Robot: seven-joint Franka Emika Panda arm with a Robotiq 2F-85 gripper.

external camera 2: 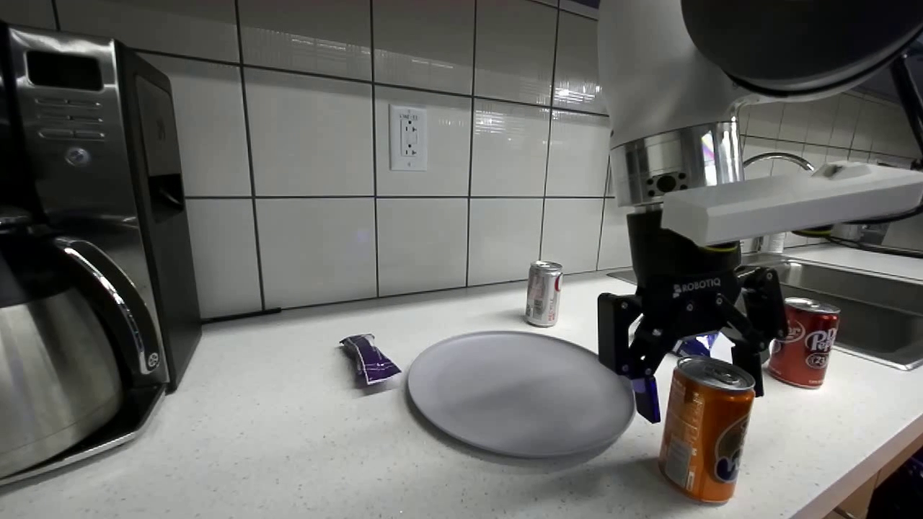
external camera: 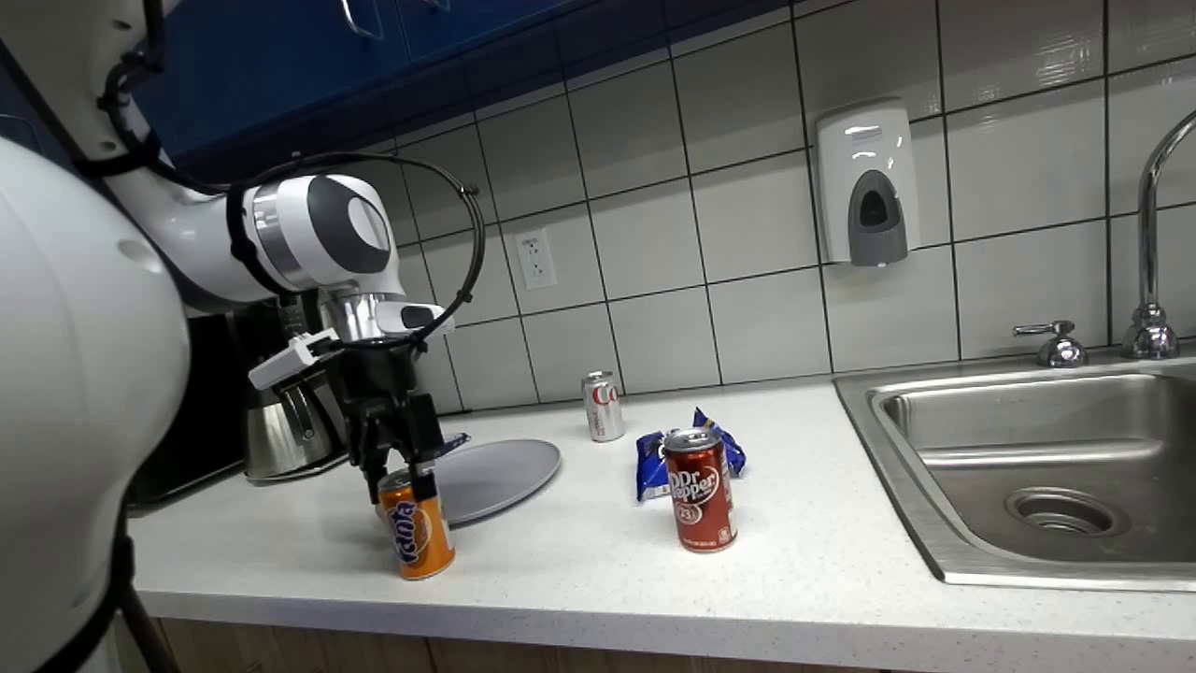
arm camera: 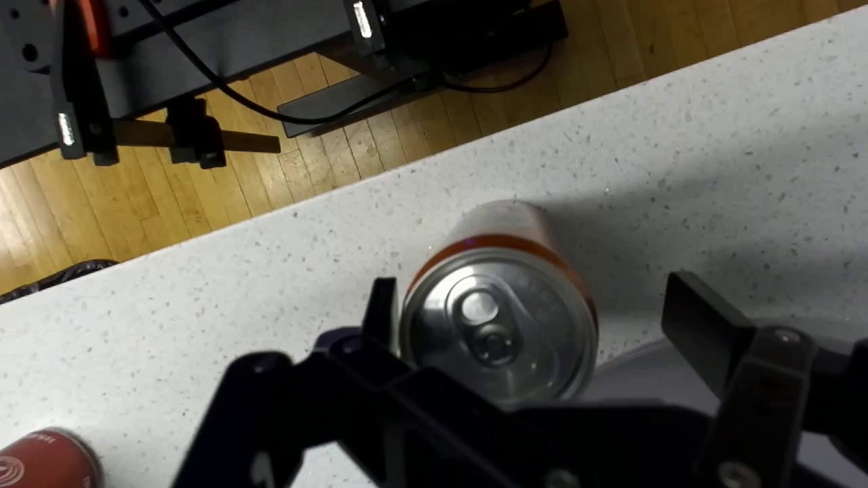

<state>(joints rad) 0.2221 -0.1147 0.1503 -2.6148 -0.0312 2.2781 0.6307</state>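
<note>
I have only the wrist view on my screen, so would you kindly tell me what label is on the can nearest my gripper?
Observer: It is a Fanta can; the logo shows plainly in an exterior view.
Operator: Thank you. Besides that one and the red can at the lower left of my picture, do you see any others?
Observer: Yes, a silver can stands near the tiled wall.
Operator: That helps. Does anything lie beside the plate whose edge I can just make out?
Observer: Yes, a small purple packet lies on the counter near it, on the coffee maker side.
</note>
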